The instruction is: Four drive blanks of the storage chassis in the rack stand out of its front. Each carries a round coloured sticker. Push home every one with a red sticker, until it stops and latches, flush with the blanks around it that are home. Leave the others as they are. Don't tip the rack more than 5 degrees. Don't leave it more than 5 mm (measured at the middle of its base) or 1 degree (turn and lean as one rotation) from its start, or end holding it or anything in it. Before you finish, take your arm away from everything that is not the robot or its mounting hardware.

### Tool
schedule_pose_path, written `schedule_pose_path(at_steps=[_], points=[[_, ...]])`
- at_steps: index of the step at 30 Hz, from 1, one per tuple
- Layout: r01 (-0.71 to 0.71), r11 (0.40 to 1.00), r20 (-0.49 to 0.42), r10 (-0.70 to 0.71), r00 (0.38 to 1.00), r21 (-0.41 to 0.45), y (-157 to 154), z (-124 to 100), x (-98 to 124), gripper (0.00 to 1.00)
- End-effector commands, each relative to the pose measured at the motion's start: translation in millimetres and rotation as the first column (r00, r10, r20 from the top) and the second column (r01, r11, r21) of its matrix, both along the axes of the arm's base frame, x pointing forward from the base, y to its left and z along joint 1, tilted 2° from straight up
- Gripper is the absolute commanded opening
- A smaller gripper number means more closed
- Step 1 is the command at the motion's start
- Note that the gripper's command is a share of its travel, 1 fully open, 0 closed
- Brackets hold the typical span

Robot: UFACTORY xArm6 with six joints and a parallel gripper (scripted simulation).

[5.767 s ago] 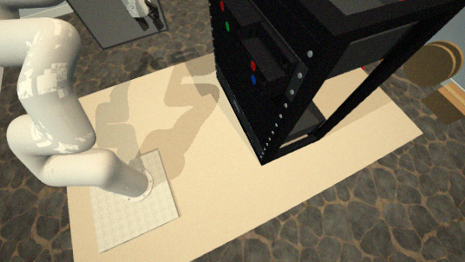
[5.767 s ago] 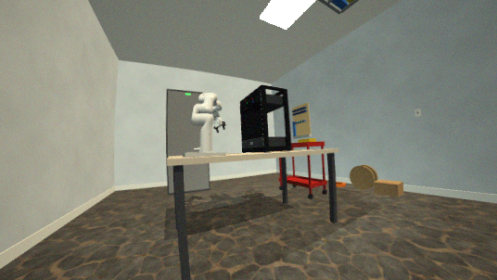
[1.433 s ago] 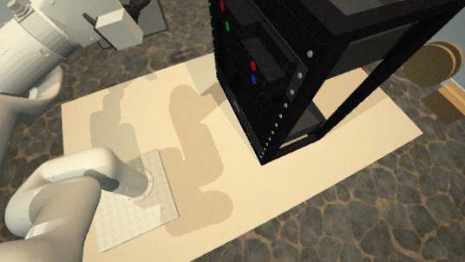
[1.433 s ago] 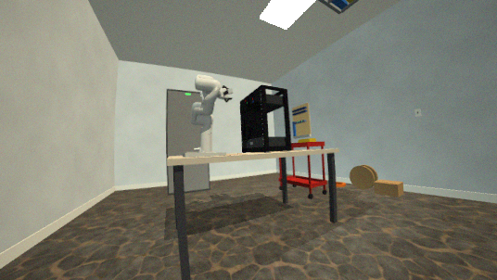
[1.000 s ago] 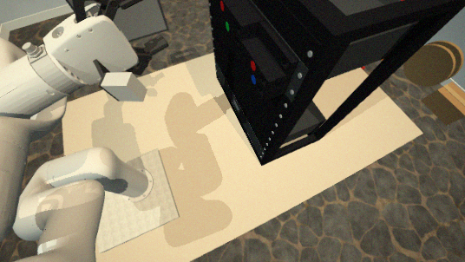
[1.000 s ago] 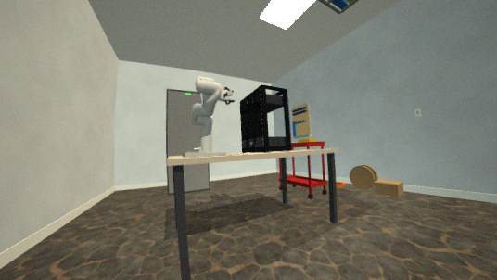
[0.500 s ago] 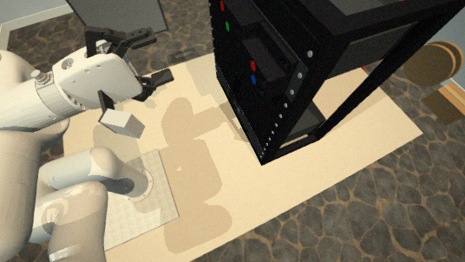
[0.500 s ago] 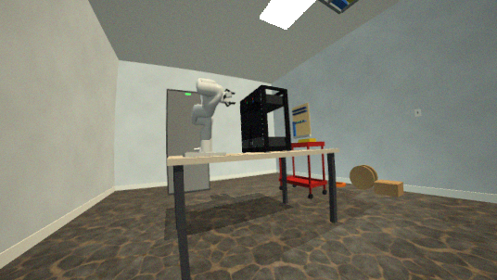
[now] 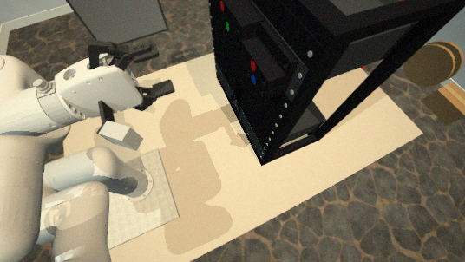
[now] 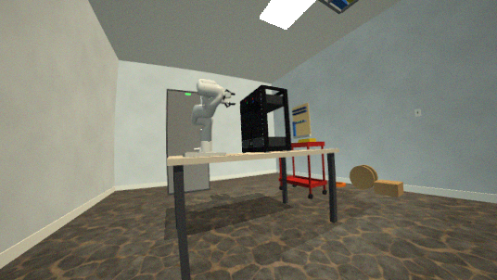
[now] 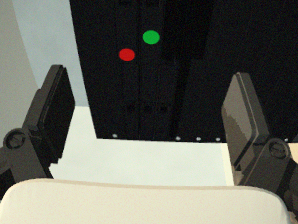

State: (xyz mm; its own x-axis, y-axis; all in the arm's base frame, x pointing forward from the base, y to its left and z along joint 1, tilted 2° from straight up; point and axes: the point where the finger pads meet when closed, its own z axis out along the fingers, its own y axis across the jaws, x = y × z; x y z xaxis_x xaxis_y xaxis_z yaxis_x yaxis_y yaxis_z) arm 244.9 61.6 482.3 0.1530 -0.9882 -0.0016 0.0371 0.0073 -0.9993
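The black rack [image 9: 295, 17] [image 10: 264, 120] [image 11: 200, 63] stands on the beige table [image 9: 260, 191] [image 10: 250, 157]. Its front carries a red sticker [image 9: 222, 6] [image 11: 127, 55] and a green sticker [image 9: 227, 26] [image 11: 150, 36] high up, and a second red sticker [image 9: 252, 65] above a blue sticker [image 9: 253, 79] lower down. How far each blank stands out is hard to tell. My gripper [image 9: 162, 69] [image 10: 228, 98] [image 11: 149, 86] is open and empty. It hangs in the air to the left of the rack's front, facing it, well apart from it.
The arm's base plate [image 9: 143, 208] lies at the table's left front. A grey door [image 9: 117, 15] [image 10: 181, 139] is behind the arm. A red cart [image 10: 306, 162], a wooden spool [image 9: 431, 62] [image 10: 363, 176] and a cardboard box [image 10: 388, 187] stand beyond the table.
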Motion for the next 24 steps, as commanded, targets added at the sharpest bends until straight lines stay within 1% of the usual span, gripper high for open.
schedule_pose_path(at_steps=[1, 19, 21, 24], points=[[0.002, 1.000, -0.001, -0.002, 1.000, 0.001, -1, 0, 0, 1.00], [0.004, 1.000, -0.002, -0.004, 1.000, 0.001, -1, 0, 0, 1.00], [0.004, 1.000, -0.002, -0.004, 1.000, 0.001, -1, 1, 2, 1.00], [0.004, 1.000, -0.002, -0.004, 1.000, 0.001, 1, 5, 10, 1.00]])
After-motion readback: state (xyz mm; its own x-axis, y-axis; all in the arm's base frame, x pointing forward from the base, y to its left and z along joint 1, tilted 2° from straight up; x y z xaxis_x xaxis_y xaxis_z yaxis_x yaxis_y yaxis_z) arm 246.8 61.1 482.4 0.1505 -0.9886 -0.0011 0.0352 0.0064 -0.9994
